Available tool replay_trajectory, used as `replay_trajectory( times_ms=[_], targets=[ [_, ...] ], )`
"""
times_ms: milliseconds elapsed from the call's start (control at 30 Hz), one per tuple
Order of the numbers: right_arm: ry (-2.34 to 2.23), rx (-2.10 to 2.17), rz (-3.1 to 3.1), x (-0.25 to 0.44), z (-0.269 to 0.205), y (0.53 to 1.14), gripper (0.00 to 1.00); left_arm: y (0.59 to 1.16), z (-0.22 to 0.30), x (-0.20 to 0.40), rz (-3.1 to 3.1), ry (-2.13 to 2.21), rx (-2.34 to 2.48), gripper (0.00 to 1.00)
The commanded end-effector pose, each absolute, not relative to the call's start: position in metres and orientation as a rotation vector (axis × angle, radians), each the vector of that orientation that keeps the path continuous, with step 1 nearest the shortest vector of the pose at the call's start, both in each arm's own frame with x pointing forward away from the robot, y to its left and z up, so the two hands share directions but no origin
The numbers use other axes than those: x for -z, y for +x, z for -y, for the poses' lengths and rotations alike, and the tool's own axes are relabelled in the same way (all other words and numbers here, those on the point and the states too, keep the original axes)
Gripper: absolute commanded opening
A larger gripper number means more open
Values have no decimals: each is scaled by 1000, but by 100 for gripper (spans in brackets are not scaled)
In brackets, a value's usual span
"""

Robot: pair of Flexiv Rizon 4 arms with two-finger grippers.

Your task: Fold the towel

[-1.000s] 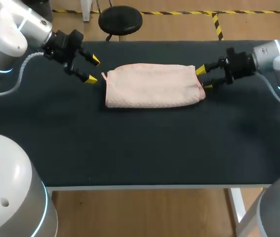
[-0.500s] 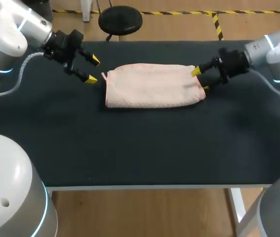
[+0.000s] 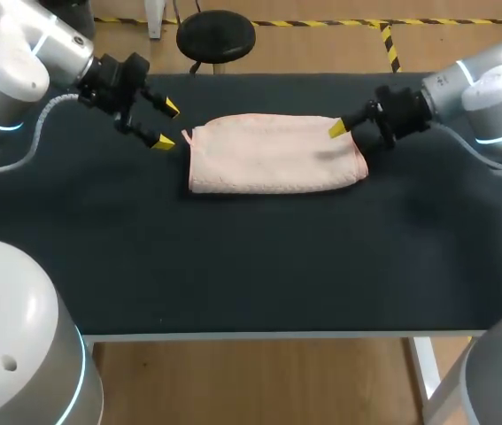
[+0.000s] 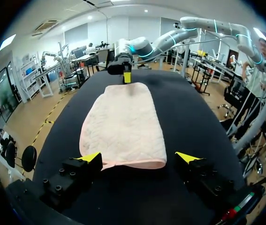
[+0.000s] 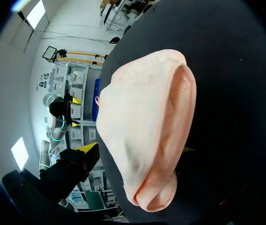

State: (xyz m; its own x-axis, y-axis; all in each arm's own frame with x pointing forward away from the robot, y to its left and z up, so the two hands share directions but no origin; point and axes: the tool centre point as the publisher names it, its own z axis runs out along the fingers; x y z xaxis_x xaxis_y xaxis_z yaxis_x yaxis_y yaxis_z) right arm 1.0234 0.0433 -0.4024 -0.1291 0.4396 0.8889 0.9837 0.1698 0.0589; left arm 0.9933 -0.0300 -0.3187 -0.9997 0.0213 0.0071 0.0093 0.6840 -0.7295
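Pink quilted towel (image 3: pixel 273 152), folded into a soft rectangle with rounded fold edges, lies flat on the matte black table (image 3: pixel 233 257), slightly toward 12 o'clock from centre. Left gripper (image 3: pixel 168 126) at the towel's 9 o'clock, fingers spread, just clear of cloth. Right gripper (image 3: pixel 344 136) at 2–3 o'clock, fingers apart, straddling the towel's end.

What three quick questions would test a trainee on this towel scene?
1. True or false: the towel is crumpled into a ball.
2. Fill in: the left gripper, beside one end of the towel, is ___.
3. Which gripper is over the towel's other end? A. left gripper B. right gripper C. neither

Key: 1 false, it lies folded flat on the table; 2 open; 3 B.
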Motion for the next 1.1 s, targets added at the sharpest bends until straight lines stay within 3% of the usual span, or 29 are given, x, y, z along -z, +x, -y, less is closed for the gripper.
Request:
replay_trajectory(
  times_ms=[33, 100, 133, 167, 200, 233, 667, 1100],
  targets=[
    [-1371, 910, 1685, 404, -51, 1027, 100, 993, 30, 320, 2869, -27, -1247, 100],
    [-1378, 917, 1685, 402, -53, 1027, 100, 993, 30, 320, 2869, -27, -1247, 100],
    [-1383, 920, 1685, 401, -54, 1027, 86, 993, 30, 320, 2869, -27, -1247, 100],
    [-1392, 922, 1684, 401, -54, 1028, 35, 993, 30, 320, 2869, -27, -1247, 100],
    [-1397, 923, 1684, 400, -54, 1028, 14, 993, 30, 320, 2869, -27, -1247, 100],
    [-1402, 922, 1685, 400, -55, 1028, 0, 993, 30, 320, 2869, -27, -1247, 100],
    [-1488, 854, 1776, 375, -87, 1043, 0, 993, 30, 320, 2869, -27, -1247, 100],
    [-1360, 808, 1849, 363, -208, 1049, 0, 993, 30, 320, 2869, -27, -1247, 100]
  ],
)
